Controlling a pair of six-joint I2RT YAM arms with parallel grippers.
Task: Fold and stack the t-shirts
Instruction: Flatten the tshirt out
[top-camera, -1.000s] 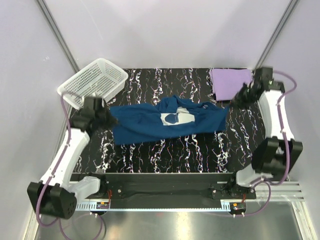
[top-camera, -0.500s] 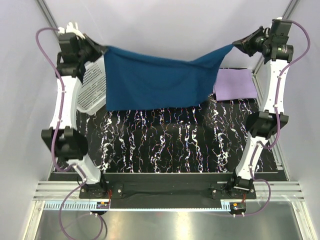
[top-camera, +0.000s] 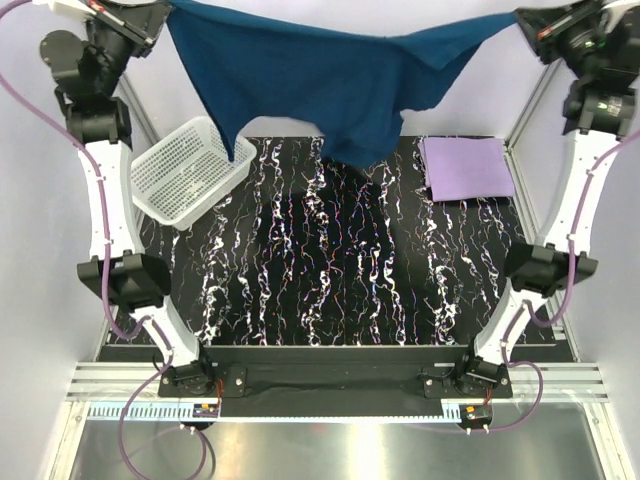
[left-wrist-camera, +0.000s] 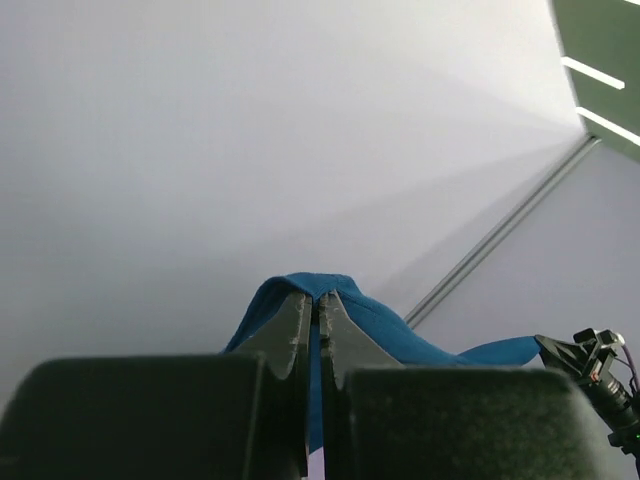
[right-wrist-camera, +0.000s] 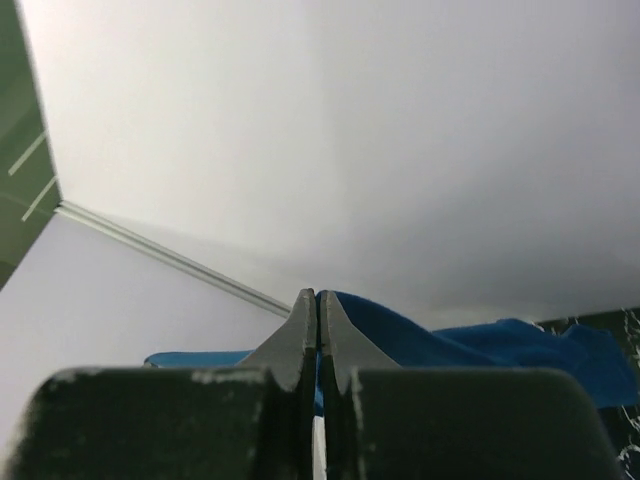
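The dark teal-blue t-shirt (top-camera: 320, 80) hangs spread in the air high above the table, stretched between both grippers. My left gripper (top-camera: 168, 8) is shut on its left corner at the top left; the cloth (left-wrist-camera: 380, 325) shows pinched between the fingers in the left wrist view. My right gripper (top-camera: 520, 20) is shut on its right corner at the top right; the cloth (right-wrist-camera: 450, 340) shows behind its fingers in the right wrist view. The pale lavender t-shirt (top-camera: 466, 167) lies folded flat at the table's back right. The white graphic is not visible.
A white perforated basket (top-camera: 185, 170) stands tilted at the back left of the black marbled table (top-camera: 330, 290). Pale walls with metal frame posts enclose the table on three sides. Both arms are raised high.
Both grippers have lifted the teal shirt from the table, pulled it apart and raised it higher. The shirt now hangs well above the table; the basket is uncovered.
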